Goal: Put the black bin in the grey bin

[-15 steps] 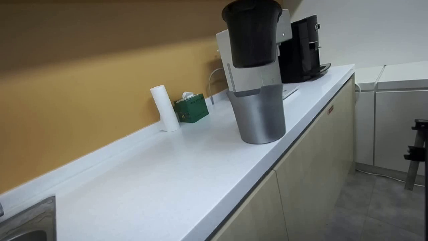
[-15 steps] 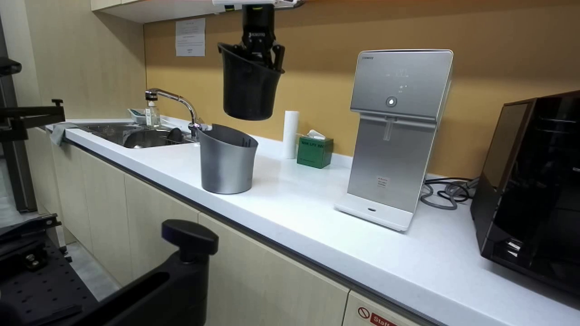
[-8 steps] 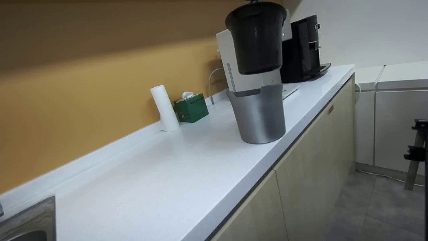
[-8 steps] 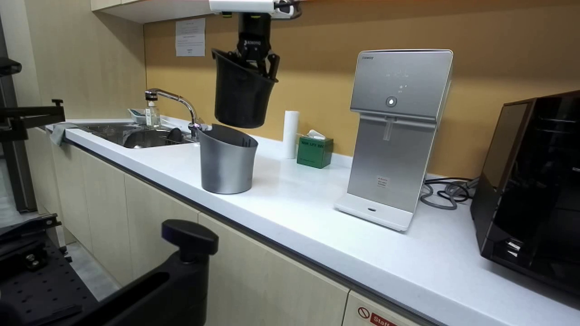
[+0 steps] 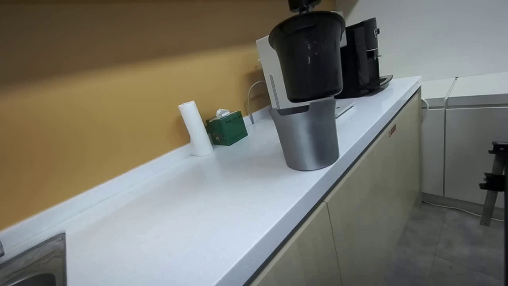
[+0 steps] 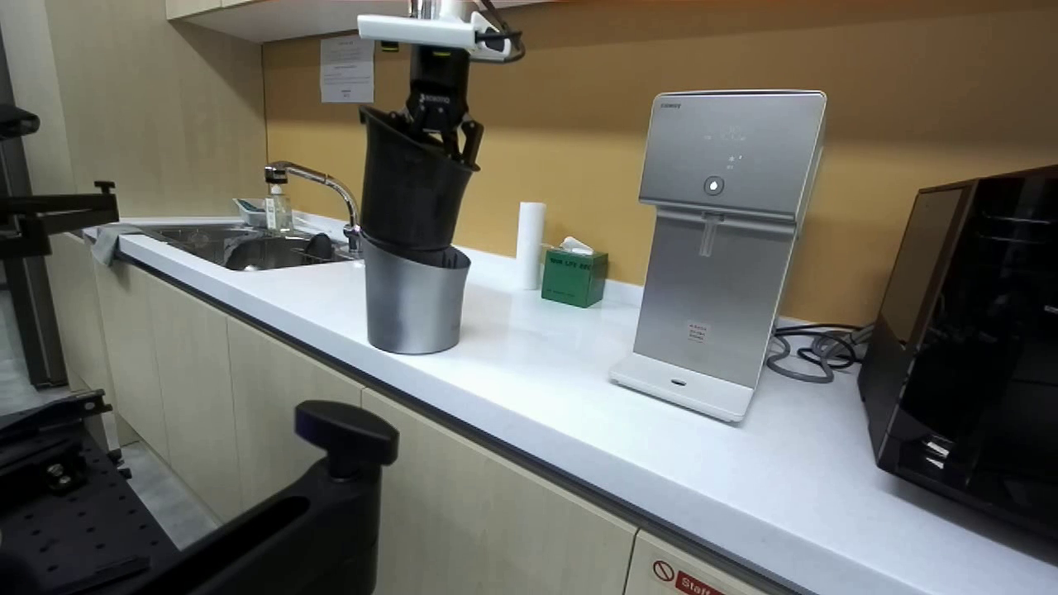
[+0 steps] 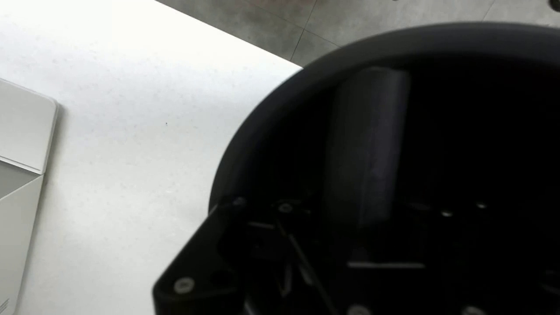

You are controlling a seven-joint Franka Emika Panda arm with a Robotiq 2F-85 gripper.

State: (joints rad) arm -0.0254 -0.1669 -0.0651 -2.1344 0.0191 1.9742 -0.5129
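White arm [image 6: 423, 31] above; tool [image 6: 460, 154] downward, tight on the black bin [image 6: 413, 194]; grey bin [image 6: 415, 307] just beneath

I read "COWAY" on the water dispenser [image 6: 719, 289]; its lower label [image 6: 698, 332] is too small. Below the dispenser, sign [image 6: 693, 583] on cabinet door [image 6: 648, 552]: red prohibition symbol, "Staff", rest cut off. Near the dispenser, green tissue box [image 6: 574, 278]: "LIFE". Well apart from it, gripper [image 6: 460, 152] lettering and paper sheet [image 6: 347, 69]: illegible to me.

Two bins [image 6: 412, 194] [image 6: 413, 307], one tissue box [image 6: 573, 278]
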